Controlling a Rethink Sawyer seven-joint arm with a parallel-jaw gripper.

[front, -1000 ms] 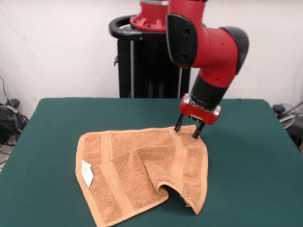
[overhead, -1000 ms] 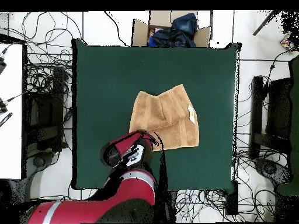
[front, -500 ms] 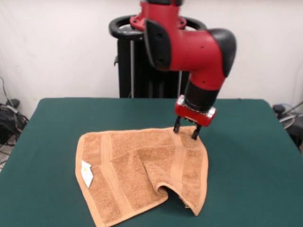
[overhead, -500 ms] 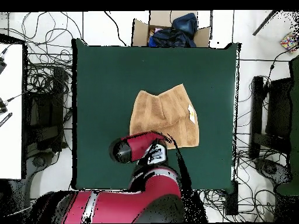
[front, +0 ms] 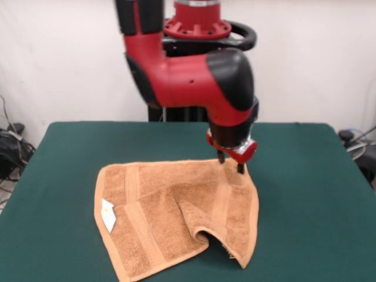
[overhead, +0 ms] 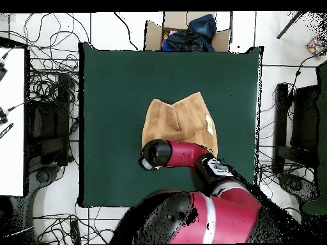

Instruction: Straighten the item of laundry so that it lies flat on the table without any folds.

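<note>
The orange-tan towel [front: 176, 214] lies on the dark green bench [front: 305, 194], near its middle in the overhead view and rather toward 6 o'clock in the front view. The corner at 5 o'clock in the front view is folded over into a raised hump, and a small white tag [front: 108, 215] sits at 9 o'clock. The gripper [front: 230, 164] stands at the towel's 1 o'clock corner, fingertips wide apart at the cloth edge; it does not pinch the cloth.

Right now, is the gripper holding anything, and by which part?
It is holding nothing. The gripper stands at the far corner of the towel, fingertips at the cloth, but they do not pinch it.
</note>
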